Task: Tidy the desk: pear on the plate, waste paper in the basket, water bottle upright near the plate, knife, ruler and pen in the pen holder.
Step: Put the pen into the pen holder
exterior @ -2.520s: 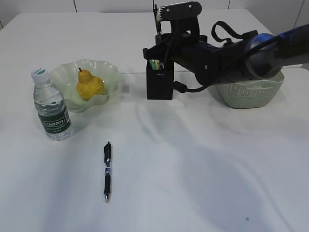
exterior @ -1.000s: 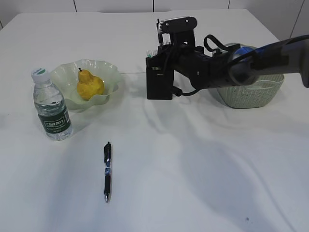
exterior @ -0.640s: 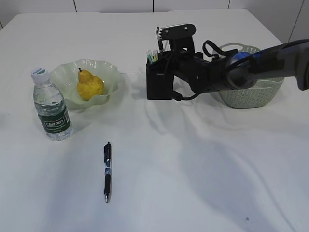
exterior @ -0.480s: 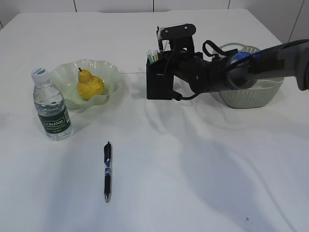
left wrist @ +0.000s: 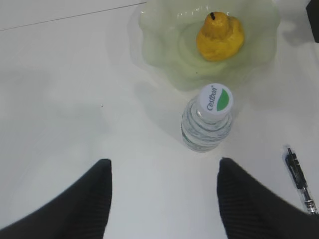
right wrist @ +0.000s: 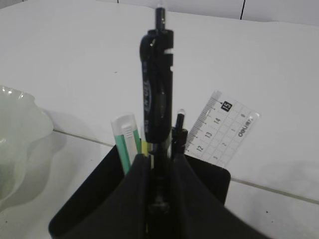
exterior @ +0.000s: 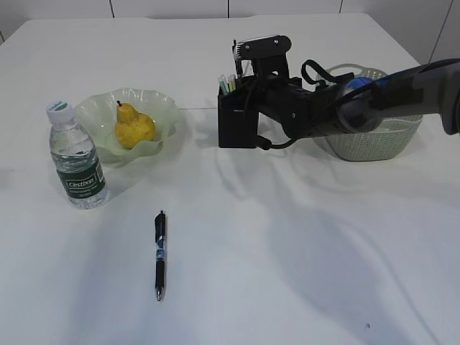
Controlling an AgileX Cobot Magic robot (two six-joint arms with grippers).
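My station reads as a staged test bench in a lab or office: a plain white bench, bare pale wall panels behind, and mixed props: a water bottle, a pear on a plate, a pen, a pen holder and a basket.

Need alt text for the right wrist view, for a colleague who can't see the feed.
The right gripper, fingers closed on a black pen, holds it upright over the black pen holder. A clear ruler, a green-and-white pen and another dark pen already stand inside. The pale green plate shows at the left edge on the white desk.

White seamed wall panels behind
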